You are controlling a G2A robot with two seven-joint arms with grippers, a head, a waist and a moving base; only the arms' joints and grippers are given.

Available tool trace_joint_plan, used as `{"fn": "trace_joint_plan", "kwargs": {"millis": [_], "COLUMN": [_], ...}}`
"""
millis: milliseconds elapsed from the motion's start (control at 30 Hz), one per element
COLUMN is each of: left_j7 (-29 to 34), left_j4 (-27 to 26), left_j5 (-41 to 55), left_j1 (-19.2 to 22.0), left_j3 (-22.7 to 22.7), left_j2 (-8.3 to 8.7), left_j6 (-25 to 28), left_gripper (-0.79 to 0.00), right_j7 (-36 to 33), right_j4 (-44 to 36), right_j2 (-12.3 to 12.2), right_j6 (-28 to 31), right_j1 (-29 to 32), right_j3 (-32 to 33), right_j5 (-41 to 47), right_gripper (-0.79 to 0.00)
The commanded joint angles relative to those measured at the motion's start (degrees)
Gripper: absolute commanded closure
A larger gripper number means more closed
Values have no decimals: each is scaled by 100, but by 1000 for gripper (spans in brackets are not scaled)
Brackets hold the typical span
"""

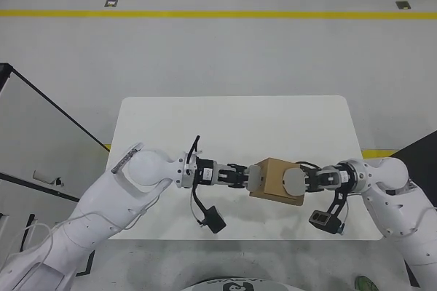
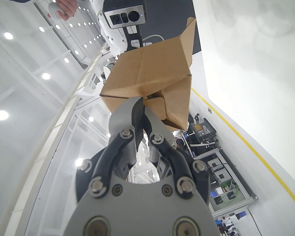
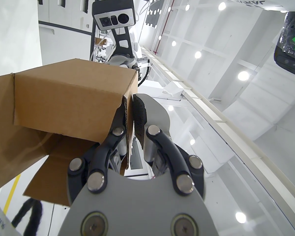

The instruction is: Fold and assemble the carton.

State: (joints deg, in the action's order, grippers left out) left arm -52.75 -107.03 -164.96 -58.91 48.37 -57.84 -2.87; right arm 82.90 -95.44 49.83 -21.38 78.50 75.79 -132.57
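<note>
Over table [image 1: 233, 124] | carton [image 1: 275, 180] aloft | left hand [image 2: 139, 101] pinching one end | right hand [image 3: 129, 106] pinching opposite end

We're looking at a plain brown carton [image 1: 275, 174], raw cardboard all over, and along its cut edge in the right wrist view we pick out the fine wavy stripe of the corrugation. Both the left gripper [image 2: 139, 101] and the right gripper [image 3: 130, 104] wear the same colours for us: pale silver-grey fingers, black rough-textured pads [image 2: 137, 116], dark grey links dotted with shiny silver bolts. Beneath, we have a white table [image 1: 233, 124] on a pale grey floor [image 1: 204, 58], crossed by two bright yellow lines [image 1: 218, 13].
</note>
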Motion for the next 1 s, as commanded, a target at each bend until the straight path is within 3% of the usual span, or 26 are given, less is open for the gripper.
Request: {"fn": "trace_joint_plan", "kwargs": {"millis": [0,967], "left_j7": [-10,-29], "left_j4": [6,-36], "left_j5": [9,-9], "left_j1": [16,30], "left_j3": [-34,-170], "left_j2": [-11,-67], "left_j6": [3,42], "left_gripper": [0,0], "right_j7": [1,-20], "right_j4": [-3,-97], "right_j2": [2,10], "right_j6": [1,-20], "right_j1": [4,111], "right_j3": [-8,50], "right_j5": [-6,-1], "right_gripper": [0,0]}}
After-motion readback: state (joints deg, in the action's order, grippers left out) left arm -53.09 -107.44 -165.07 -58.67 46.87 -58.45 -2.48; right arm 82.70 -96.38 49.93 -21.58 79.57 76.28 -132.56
